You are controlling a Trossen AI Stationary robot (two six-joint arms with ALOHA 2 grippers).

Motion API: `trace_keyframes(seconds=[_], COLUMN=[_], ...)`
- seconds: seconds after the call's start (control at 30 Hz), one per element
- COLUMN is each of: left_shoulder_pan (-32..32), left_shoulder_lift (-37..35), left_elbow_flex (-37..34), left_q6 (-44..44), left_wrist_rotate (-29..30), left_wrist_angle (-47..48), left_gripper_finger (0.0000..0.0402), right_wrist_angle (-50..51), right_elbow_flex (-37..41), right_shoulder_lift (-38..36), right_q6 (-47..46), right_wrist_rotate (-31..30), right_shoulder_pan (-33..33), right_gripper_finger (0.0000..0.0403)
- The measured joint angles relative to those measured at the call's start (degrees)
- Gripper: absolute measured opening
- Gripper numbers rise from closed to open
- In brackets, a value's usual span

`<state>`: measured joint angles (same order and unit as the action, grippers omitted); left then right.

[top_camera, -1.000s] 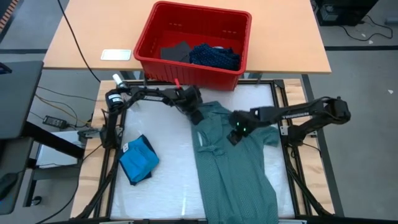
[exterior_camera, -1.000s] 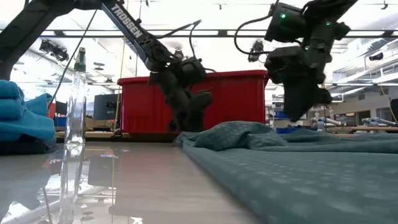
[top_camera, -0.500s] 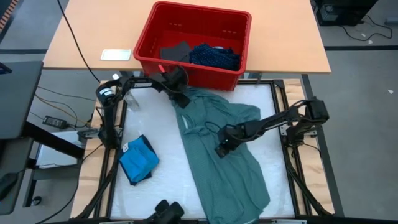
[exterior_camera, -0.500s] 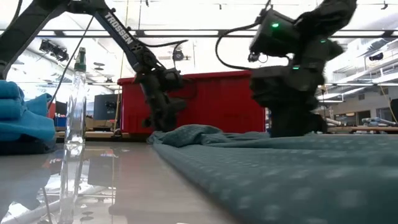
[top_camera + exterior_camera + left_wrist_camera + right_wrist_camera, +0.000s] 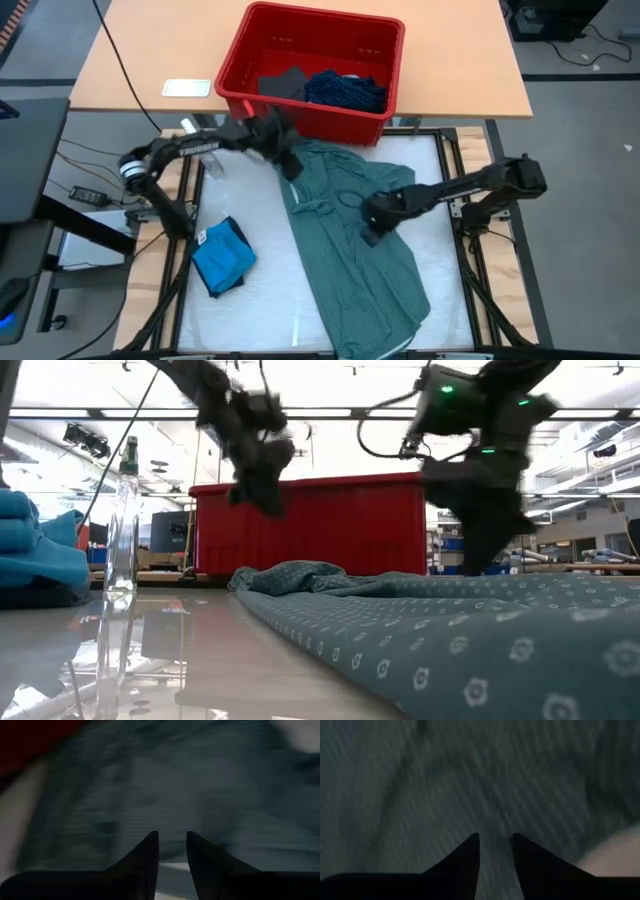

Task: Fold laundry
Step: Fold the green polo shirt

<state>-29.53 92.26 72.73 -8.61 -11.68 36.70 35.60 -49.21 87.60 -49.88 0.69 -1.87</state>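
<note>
We saw the grey-green shirt (image 5: 355, 240) lying spread out on the white worktop (image 5: 250, 310), with its top end just under the left fingers (image 5: 287, 165) and its long part running past the right fingers (image 5: 370, 228). The left fingers hung a bit above the shirt's top end, near the red bin (image 5: 310, 65), and we saw a small gap between them with nothing in it. The right fingers were down close over the middle of the shirt, also a little apart, and we could not tell if they pinched any cloth. The bright blue small one (image 5: 222, 257) lay folded on the worktop, well apart from both sets of fingers, off to the left fingers' side. Behind the left fingers, inside the red bin, sat the navy dotted piece (image 5: 345, 90) and the dark navy small one (image 5: 282, 84).
</note>
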Motion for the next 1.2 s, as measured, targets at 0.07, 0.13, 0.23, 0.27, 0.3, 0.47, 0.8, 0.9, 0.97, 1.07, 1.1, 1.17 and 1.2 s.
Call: trace_keyframes(seconds=[0.07,0.13,0.23,0.27,0.3,0.47,0.8,0.9,0.97,1.07,1.1,1.17,1.2], left_shoulder_pan=[7.0,15.3,28.7,32.7,36.2,47.3,54.7,54.8,55.1,55.7,55.9,56.2,56.2], left_shoulder_lift=[-1.6,-1.7,0.9,2.5,4.3,14.8,29.0,27.4,25.9,23.9,23.1,21.7,20.9], left_elbow_flex=[0.0,0.0,0.0,0.0,0.0,0.1,2.4,2.6,2.7,2.4,2.4,2.1,2.0], left_q6=[-5.2,-11.8,-21.4,-24.5,-27.4,-39.4,-61.6,-62.9,-62.3,-60.0,-58.0,-55.6,-54.7], left_wrist_rotate=[0.1,1.1,7.0,9.6,11.9,22.9,19.9,15.2,12.8,10.2,10.0,9.9,9.6], left_wrist_angle=[-1.8,-6.5,-18.0,-22.5,-27.4,-44.9,-37.6,-26.2,-19.5,-11.8,-10.8,-10.2,-8.8], left_gripper_finger=[0.0104,0.0104,0.0104,0.0104,0.0104,0.0104,0.0104,0.0101,0.0095,0.0079,0.0073,0.0061,0.0055], right_wrist_angle=[3.5,3.3,1.6,-0.1,-1.7,-11.9,-23.6,-26.3,-29.1,-37.0,-38.9,-39.2,-37.0], right_elbow_flex=[1.1,2.7,5.4,6.4,7.5,12.9,13.3,10.8,8.6,5.5,4.2,1.9,1.4], right_shoulder_lift=[-2.8,-5.6,-8.7,-9.6,-10.1,-9.2,0.9,3.7,5.6,7.6,7.6,6.4,5.3], right_q6=[0.6,-0.1,-4.3,-6.3,-8.8,-22.9,-43.7,-48.0,-47.6,-41.3,-38.8,-35.6,-34.8], right_wrist_rotate=[0.5,1.9,2.1,1.7,0.9,-3.3,-9.5,-9.2,-7.2,-1.5,-1.0,-0.4,-0.1], right_shoulder_pan=[-3.2,-7.4,-15.6,-18.7,-21.7,-36.1,-50.2,-51.7,-51.9,-51.3,-51.1,-50.4,-49.8], right_gripper_finger=[0.0125,0.0125,0.0125,0.0125,0.0125,0.012,0.0089,0.0085,0.0085,0.0085,0.0085,0.0085,0.0085])
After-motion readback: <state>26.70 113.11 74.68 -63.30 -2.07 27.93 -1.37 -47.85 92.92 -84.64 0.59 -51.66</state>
